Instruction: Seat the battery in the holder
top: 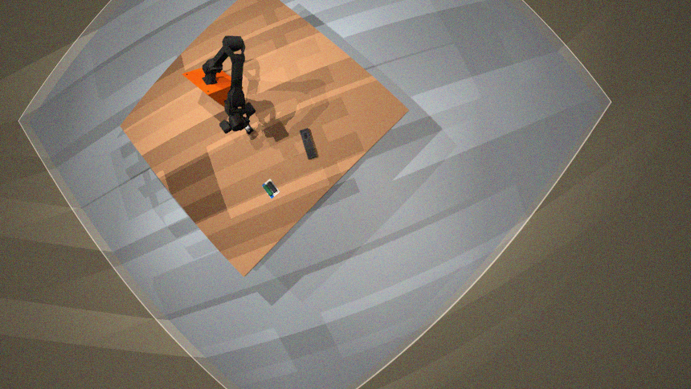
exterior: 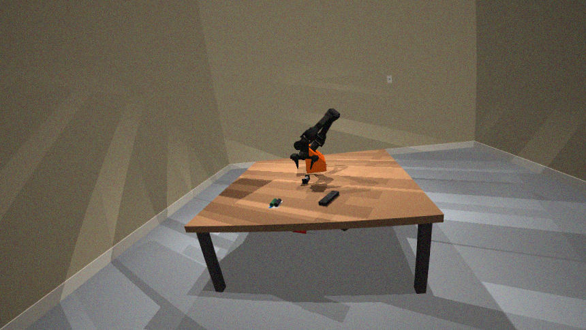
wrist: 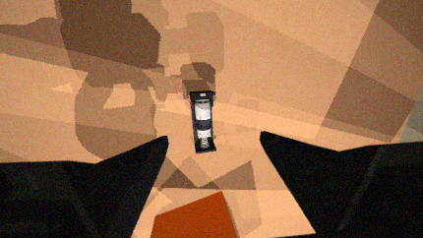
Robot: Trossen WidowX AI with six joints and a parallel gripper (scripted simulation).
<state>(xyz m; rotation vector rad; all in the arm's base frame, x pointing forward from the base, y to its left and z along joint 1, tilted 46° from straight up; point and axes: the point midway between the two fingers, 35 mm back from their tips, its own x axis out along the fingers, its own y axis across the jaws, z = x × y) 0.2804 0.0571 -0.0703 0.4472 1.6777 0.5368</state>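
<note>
The dark holder (wrist: 194, 115) (exterior: 304, 181) stands on the table, its lip end at the top of the wrist view and its coiled spring (wrist: 204, 143) at the bottom. The grey and white battery (wrist: 202, 110) with a dark band lies lengthwise inside it, in line with the walls. Its lower end is at the spring and its upper end is close to the lip. Whether it is fully flat and under the lip is too small to tell. My gripper (wrist: 214, 138) (exterior: 304, 168) is wide open and empty, raised above the holder, with a fingertip clear of it on each side.
A long black block (top: 308, 143) (exterior: 329, 198) lies on the table beyond the holder. A small white and blue item with green and dark cylinders (top: 271, 187) (exterior: 275, 202) lies nearer the table's front corner. The orange base (top: 198, 82) (exterior: 316, 163) is beneath the arm.
</note>
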